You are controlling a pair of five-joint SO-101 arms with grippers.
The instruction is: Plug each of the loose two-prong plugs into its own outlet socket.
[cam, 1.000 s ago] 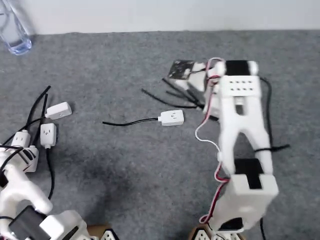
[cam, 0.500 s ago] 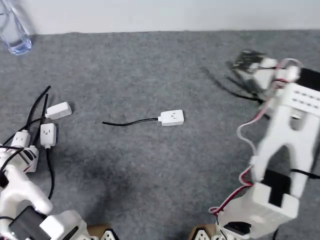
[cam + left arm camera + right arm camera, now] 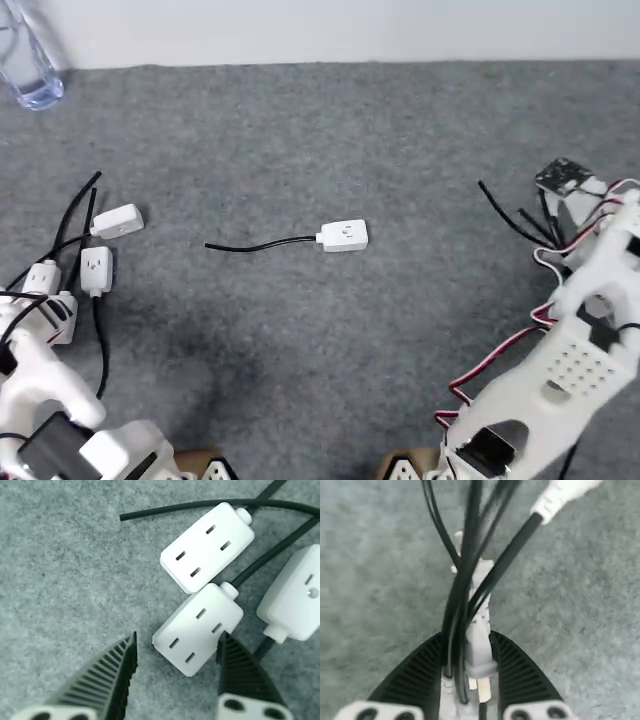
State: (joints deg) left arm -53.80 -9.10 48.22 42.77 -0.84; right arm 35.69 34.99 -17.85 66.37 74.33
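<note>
Right gripper (image 3: 468,642) clamps white two-prong plug (image 3: 479,652) and black cords (image 3: 470,555), right of central white socket (image 3: 344,235); left gripper (image 3: 177,641) spread wide.

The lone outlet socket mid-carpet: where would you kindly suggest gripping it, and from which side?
From above, with the fingers across the two long edges of the outlet socket, near the end where its black cord leaves. It lies flat, slots up, so that probably keeps the slots clear.

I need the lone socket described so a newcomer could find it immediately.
On the grey carpet, look at the open middle. A white socket lies there with a black cord trailing away. The other sockets crowd together by the left arm; this one lies alone.
</note>
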